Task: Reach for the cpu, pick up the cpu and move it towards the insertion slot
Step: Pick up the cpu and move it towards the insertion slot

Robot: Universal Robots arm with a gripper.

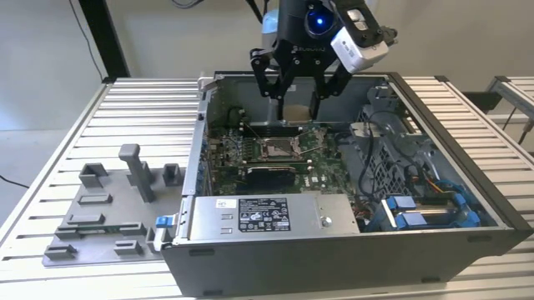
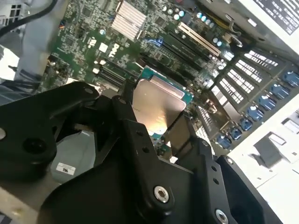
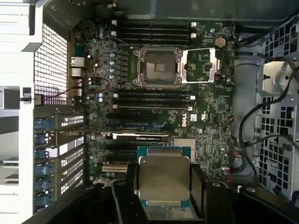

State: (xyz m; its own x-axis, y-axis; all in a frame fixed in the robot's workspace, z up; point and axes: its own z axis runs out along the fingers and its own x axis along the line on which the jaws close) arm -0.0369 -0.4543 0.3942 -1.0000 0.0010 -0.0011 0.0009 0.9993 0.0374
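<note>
First wrist view looks down past the black gripper [image 3: 163, 198], whose two fingers are clamped on opposite edges of the cpu [image 3: 164, 178], a thin square chip with a pale silvery-beige face and a green border, held flat and clear of the board beneath it. Second wrist view shows the same grip from the side: the cpu [image 2: 156, 105] sits between the black finger links, one finger [image 2: 182, 133] pressed against its edge, with the green motherboard [image 2: 84, 37] below and apart from it. On that motherboard [image 3: 205, 107], well apart from the held chip, lies the insertion slot [image 3: 156, 67], a square silver metal-framed socket with its load plate swung open to one side and thin wire levers along its edges; rows of black memory slots [image 3: 152, 32] run along both of its long sides. Seen from the exterior view, the gripper [image 1: 296, 109] hangs above the open computer case [image 1: 334, 262], the cpu [image 1: 296, 113] between its fingertips, higher than the insertion slot [image 1: 279, 147] and on its near side. A silver power supply box [image 1: 267, 215] fills the near part of the case, with blue drive clips [image 1: 409, 212] toward the exterior view's right. The case rests on a ribbed metal tabletop [image 1: 142, 106], and a grey plastic fixture [image 1: 109, 206] with upright blocks sits on the exterior view's left.
</note>
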